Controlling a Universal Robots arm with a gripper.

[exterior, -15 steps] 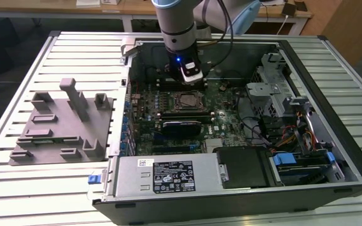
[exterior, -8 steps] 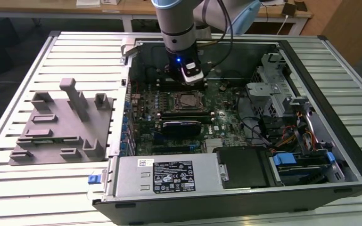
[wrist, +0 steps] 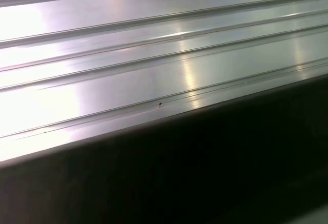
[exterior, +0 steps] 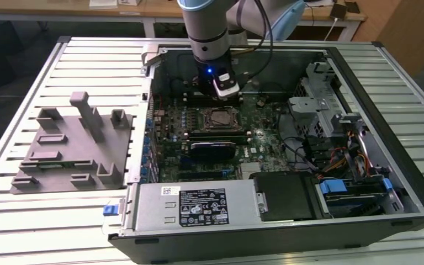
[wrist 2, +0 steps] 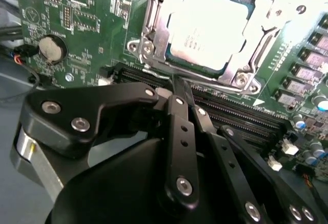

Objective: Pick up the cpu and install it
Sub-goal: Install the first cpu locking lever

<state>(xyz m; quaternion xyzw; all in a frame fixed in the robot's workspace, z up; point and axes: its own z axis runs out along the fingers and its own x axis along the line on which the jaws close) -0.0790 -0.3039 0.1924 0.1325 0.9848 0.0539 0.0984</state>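
The cpu [wrist 2: 210,29], a pale silvery square chip, lies flat in the metal socket frame [wrist 2: 154,34] on the green motherboard. In the exterior view the cpu [exterior: 218,117] sits near the middle of the open computer case. My gripper [wrist 2: 176,84] hangs just off the socket's edge, over the black memory slots [wrist 2: 241,114]. Its black fingers [wrist 2: 179,111] are pressed together with nothing between them. In the exterior view the gripper [exterior: 227,93] hovers above the board, slightly beyond the cpu.
The open case [exterior: 388,99] lies on a ribbed metal table [exterior: 50,226]. A grey moulded fixture [exterior: 72,146] stands at the exterior view's left. A power supply [exterior: 197,207], drive cage [exterior: 322,105] and cables [exterior: 337,160] crowd the case. The ribbed table [wrist: 154,55] shows in the first wrist view.
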